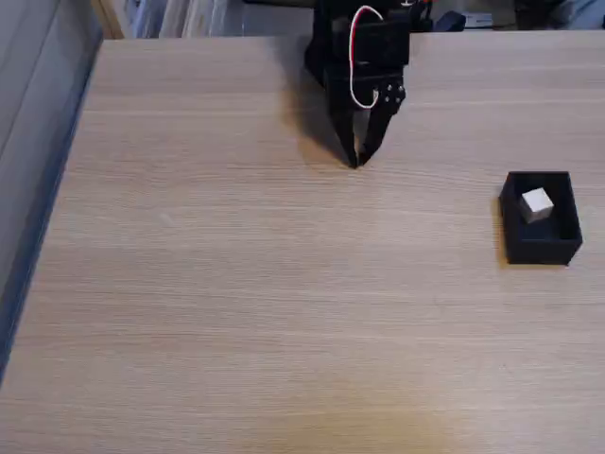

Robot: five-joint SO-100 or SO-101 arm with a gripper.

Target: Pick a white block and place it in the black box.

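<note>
Bare table (236, 284) between arm (359, 57) and black box (541, 248).

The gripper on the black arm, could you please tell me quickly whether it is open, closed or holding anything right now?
Gripper: closed, fingertips together, holding nothing.

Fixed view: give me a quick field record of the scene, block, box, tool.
block: white cube, inside the box
box: black, open-topped, near the table's right edge in the fixed view
tool: tips together, pointing down at the table, holding nothing
tool to box: apart, tool is left of and farther back than the box
table: light wood grain
task state: block already in the box
</note>
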